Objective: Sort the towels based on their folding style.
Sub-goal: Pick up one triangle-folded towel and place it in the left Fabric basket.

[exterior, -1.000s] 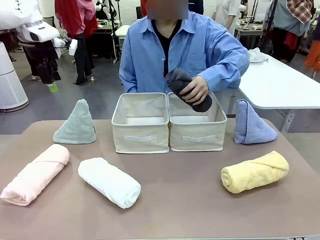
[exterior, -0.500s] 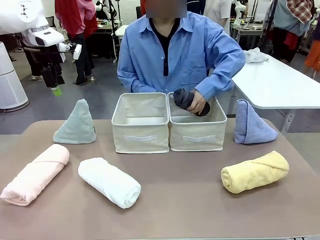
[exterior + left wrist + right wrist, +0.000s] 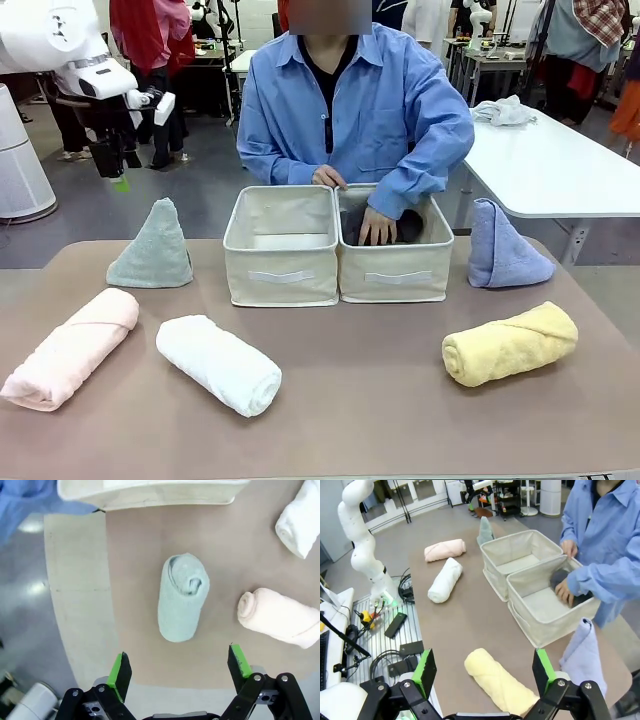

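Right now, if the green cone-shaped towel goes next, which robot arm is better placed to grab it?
Left. The left gripper, open, hangs above the pale green cone, which sits centred in its wrist view. The right gripper, also open, is off to the right of the yellow roll, far from that cone.

On your brown table you'll see two cream bins, apparently touching, with a pale green cone to their left and a lavender-blue cone to their right. Nearer the robot lie a pink roll, a white roll and a yellow roll.
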### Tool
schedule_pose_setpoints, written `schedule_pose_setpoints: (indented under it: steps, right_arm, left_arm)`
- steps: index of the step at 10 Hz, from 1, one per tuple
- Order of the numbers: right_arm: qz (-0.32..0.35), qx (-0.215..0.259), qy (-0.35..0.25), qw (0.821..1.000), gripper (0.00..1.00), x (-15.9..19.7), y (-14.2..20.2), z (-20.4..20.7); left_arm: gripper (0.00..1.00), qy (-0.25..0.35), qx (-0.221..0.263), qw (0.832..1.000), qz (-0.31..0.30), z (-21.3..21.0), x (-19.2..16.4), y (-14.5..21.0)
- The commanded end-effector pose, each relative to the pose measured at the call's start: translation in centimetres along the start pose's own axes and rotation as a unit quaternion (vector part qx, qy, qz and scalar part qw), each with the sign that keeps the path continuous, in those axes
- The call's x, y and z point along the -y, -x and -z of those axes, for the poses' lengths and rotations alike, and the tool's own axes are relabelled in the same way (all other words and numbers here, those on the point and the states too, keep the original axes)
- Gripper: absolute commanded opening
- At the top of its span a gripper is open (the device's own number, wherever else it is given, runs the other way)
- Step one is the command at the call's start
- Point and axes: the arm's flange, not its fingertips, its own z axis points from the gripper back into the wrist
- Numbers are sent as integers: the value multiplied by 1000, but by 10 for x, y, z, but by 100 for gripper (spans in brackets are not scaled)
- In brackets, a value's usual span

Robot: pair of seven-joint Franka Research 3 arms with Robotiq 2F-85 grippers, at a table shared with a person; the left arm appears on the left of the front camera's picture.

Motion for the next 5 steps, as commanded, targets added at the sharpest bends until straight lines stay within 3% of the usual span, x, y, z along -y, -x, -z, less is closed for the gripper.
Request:
schedule_pose_setpoints:
  steps: [1,5]
  right_arm:
    - [-4,5,-2,1000,100,0,1,1]
    - [-4,5,-2,1000,100,0,1,1]
  left_arm:
    - [100,-5,-7,998,69,22,-8,-7]
    - [100,28,-2,996,88,51,-20,-24]
